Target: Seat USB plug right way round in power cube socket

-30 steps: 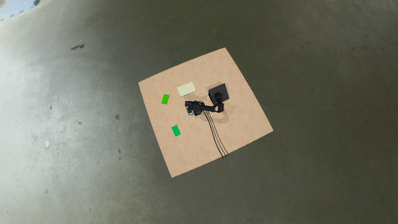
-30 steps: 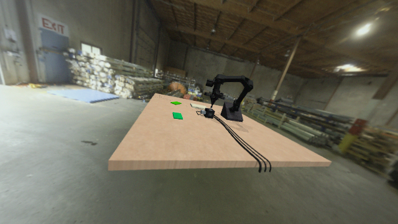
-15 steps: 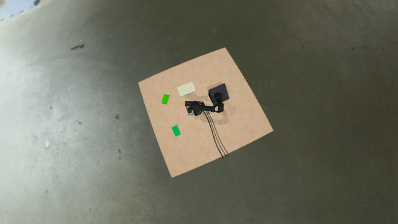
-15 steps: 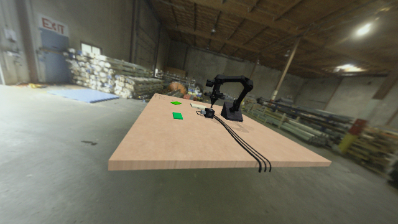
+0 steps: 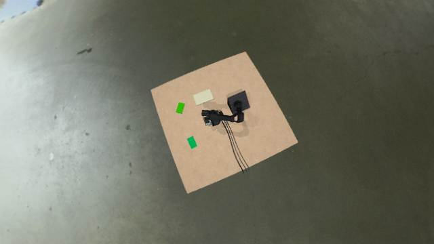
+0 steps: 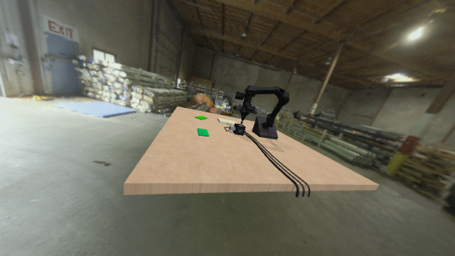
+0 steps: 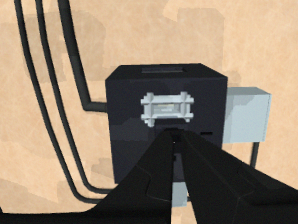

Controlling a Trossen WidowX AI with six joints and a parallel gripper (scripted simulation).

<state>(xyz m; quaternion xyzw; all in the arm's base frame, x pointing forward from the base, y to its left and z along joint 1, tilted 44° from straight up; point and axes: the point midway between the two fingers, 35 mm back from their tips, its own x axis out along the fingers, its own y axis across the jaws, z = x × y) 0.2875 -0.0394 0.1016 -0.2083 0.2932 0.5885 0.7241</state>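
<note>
The dark power cube [image 6: 239, 129] [image 7: 135, 135] stands on the table. Its top, in the wrist view, bears a pale rectangular frame [image 7: 166, 98] with a lighter inside, and a small dark slot [image 7: 206, 133] right of the fingers. My gripper [image 6: 242, 122] [image 7: 174, 140] points down over the cube, its tips just below the pale frame in the wrist view. It is almost closed, shut on the USB plug, which is mostly hidden between the dark tips. Which way round the plug is, and whether it touches the socket, I cannot tell. In the top view the arm covers the tips.
A light grey block [image 6: 232, 127] [image 7: 247, 115] sits against one side of the cube. Black cables [image 5: 234, 146] [image 6: 274, 161] [image 7: 30, 65] run from the cube over the table edge. A cream slab [image 5: 203, 97] [image 6: 226, 121] and two green pieces [image 5: 180, 108] [image 5: 192, 142] lie on the table.
</note>
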